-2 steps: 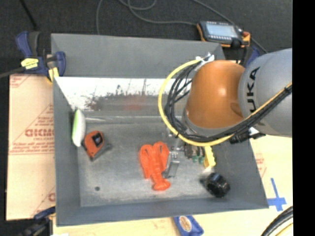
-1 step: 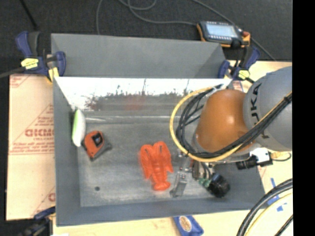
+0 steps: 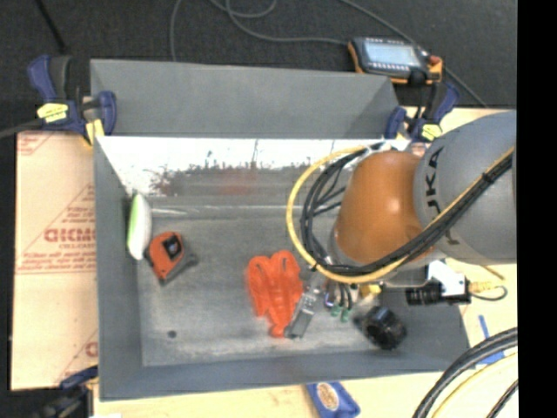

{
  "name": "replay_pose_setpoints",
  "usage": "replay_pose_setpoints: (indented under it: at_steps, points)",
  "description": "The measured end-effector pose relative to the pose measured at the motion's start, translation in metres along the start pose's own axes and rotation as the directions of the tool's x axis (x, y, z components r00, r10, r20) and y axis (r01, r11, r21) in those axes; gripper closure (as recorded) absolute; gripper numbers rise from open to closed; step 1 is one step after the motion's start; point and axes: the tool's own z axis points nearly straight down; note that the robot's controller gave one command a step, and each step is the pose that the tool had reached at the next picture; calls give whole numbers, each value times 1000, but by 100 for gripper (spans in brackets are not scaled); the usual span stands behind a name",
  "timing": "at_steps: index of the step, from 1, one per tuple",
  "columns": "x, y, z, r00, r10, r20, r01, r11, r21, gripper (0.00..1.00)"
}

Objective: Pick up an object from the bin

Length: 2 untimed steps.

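Orange ribbed piece (image 3: 274,290) had the jaws low at its right edge, their gap impossible to tell; approach stage, it seemed, and next came a firm close and lift

The bin (image 3: 209,233) is matt grey metal, scuffed along its back wall. The orange ribbed piece (image 3: 274,290) looks like glossy plastic.
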Motion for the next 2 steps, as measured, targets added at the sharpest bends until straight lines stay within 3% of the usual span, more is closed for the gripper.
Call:
replay_pose_setpoints:
  at_steps: [1, 2]
  points:
    - [-1, 6, 69, 1000, -7, 3, 7, 1000, -1, 0]
    - [8, 7, 88, 991, -132, 3, 132, 991, 1, 100]
